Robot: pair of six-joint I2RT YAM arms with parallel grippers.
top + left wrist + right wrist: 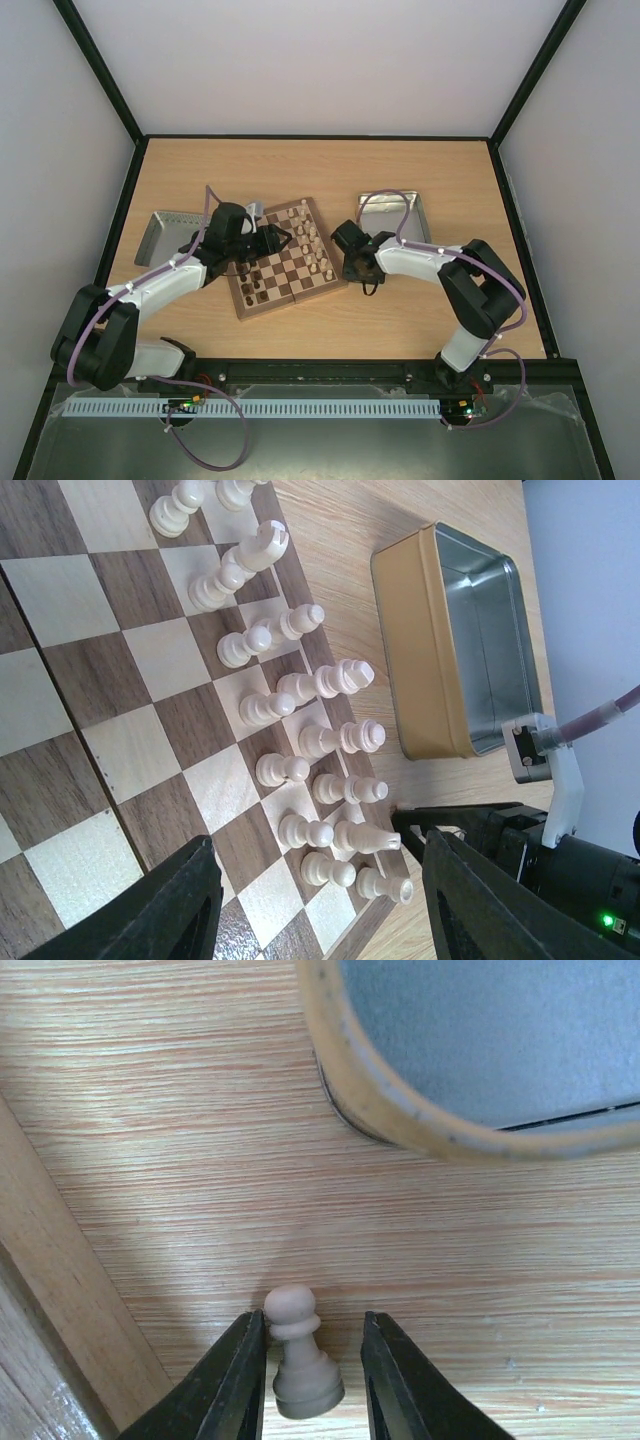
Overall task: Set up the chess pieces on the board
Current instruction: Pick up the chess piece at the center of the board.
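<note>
The left gripper [318,850] hangs over the board [60,600], fingers spread and empty, above two rows of pale chess pieces [320,742]. The right gripper [313,1320] straddles a pale pawn [302,1372] lying on the table [150,1110] just beside the board. Its fingers are apart, not yet pinching.

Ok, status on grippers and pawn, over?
Left gripper open, empty, over the board. Right gripper open, straddling a pawn lying on the table, not yet clamped. Tin close by.

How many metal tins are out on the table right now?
2. The left tin sits left of the board. The right tin sits right of the board, toward the far side. I see no others, though part of the view is blocked.
</note>
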